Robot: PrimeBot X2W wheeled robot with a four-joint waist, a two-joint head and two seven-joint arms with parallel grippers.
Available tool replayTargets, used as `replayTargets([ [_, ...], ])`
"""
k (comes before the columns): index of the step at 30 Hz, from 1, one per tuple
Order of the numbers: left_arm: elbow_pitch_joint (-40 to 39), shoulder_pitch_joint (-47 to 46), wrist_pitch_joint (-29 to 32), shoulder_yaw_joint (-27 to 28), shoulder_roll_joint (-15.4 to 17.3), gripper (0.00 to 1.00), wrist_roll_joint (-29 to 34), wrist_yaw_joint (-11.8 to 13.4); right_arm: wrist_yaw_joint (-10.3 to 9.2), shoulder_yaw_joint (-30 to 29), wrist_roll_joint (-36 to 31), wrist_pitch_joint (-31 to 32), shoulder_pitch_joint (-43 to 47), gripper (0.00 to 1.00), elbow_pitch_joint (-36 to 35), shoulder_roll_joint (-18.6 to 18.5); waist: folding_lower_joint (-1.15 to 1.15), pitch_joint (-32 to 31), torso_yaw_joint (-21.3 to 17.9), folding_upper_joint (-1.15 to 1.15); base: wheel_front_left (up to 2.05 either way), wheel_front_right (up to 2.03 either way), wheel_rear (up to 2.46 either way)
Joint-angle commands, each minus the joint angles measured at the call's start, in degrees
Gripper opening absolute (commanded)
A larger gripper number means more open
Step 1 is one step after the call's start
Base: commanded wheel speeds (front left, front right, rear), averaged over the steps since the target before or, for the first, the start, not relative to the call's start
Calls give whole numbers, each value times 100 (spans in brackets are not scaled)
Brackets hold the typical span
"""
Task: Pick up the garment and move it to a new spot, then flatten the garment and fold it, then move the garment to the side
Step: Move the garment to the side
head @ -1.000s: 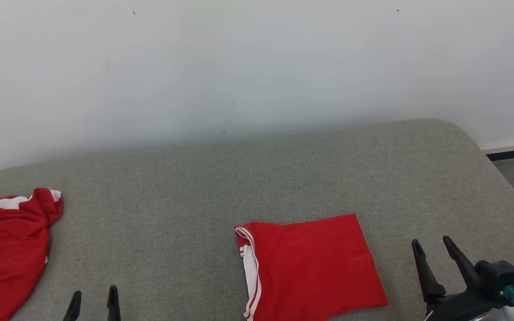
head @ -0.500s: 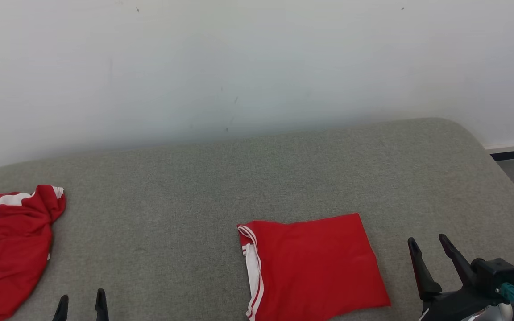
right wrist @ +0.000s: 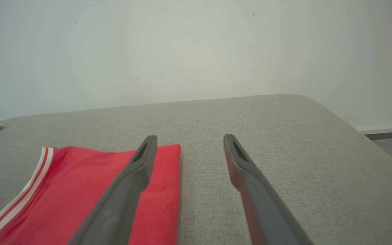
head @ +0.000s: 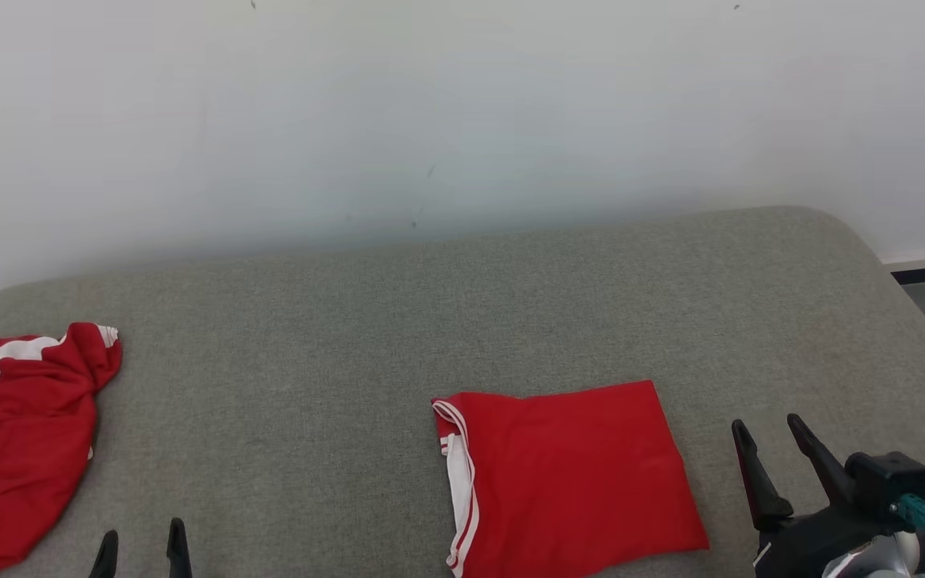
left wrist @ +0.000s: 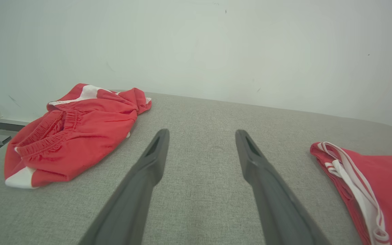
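Wide and empty, left gripper [head: 142, 534] and right gripper [head: 768, 424]. The folded garment [head: 571, 478] sits tidy; best to pinch all layers at one edge and slide it low.

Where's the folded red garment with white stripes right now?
In the head view, the folded red garment with white stripes lies flat on the grey cushioned surface, right of centre, just left of the right pincer, far from the crumpled red shorts.
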Motion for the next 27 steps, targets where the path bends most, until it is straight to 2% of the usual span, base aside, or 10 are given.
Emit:
replayTargets([
  [1,-39,63,-3,11,-1,100,-16,13,-15,27,69,104,-115,100,-16,-64,0,29,15,0,0,0,0],
  [4,-78,82,-3,-12,-2,100,-64,41,-15,202,260,600,-270,100,20,-182,0,78,52,0,0,0,0],
  [9,-142,105,-3,-75,-2,100,-138,62,-15,408,767,1920,-561,100,175,-390,0,192,187,0,0,0,0],
  [10,-142,105,-3,-75,-2,100,-138,62,-15,408,767,1920,-561,100,175,-390,0,192,187,0,0,0,0],
  [14,-142,11,-3,-183,-1,100,-152,56,-15,618,1178,3216,-799,100,342,-550,0,336,431,0,0,0,0],
  [20,-130,-170,-3,-271,-3,100,-110,22,-15,485,1205,3869,-990,100,704,-445,0,579,725,0,0,0,0],
  [27,-93,-378,-2,-360,-2,100,-71,-33,-15,349,1033,4084,-1188,100,1069,-318,0,793,1007,0,0,0,0],
])
